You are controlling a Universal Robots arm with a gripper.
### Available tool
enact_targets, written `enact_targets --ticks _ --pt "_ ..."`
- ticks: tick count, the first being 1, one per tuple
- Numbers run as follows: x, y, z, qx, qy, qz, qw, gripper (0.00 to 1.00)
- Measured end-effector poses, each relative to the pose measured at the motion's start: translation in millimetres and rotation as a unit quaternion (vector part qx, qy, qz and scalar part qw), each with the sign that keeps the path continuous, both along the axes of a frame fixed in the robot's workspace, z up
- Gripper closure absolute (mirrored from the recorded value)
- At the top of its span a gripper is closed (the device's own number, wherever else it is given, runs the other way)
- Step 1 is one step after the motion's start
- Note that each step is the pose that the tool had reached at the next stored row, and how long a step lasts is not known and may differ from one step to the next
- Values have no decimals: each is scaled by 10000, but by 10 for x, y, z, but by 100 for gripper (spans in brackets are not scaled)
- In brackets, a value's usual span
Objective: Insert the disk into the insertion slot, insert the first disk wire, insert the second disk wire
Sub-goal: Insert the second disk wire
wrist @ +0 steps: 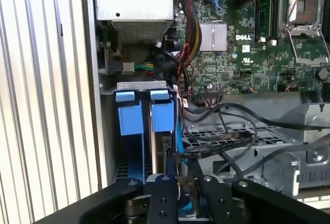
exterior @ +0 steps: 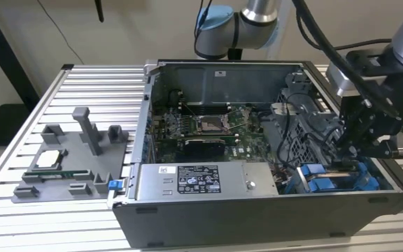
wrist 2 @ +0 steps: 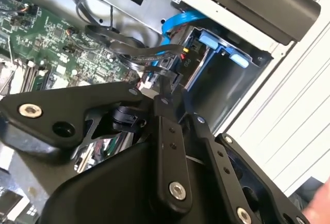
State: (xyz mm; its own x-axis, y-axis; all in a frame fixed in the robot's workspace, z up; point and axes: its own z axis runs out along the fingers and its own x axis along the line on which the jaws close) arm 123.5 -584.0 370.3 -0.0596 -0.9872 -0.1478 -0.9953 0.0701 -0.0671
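two blue-ended drives stand side by side in the grey drive cage point(wrist: 135, 86), so the disk point(wrist: 162, 115) seems already seated in the insertion slot point(wrist: 164, 154), at lower centre of the first wrist view. the gripper point(wrist: 178, 175) reaches down just behind it, its fingers point(wrist: 171, 170) pressed together on a thin black wire point(wrist: 216, 149), probably to bring its plug to the disk. other loose black cables point(wrist: 232, 113) cross near, and the motherboard point(wrist: 242, 53) lies beyond.
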Motion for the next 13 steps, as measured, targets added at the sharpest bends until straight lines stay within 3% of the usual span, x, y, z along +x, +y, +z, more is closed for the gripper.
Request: enact_targets --ticks 4,13 --pt "0 0 122 4 0 -9 10000 0" --pt "0 0 125 4 0 -10 10000 0"
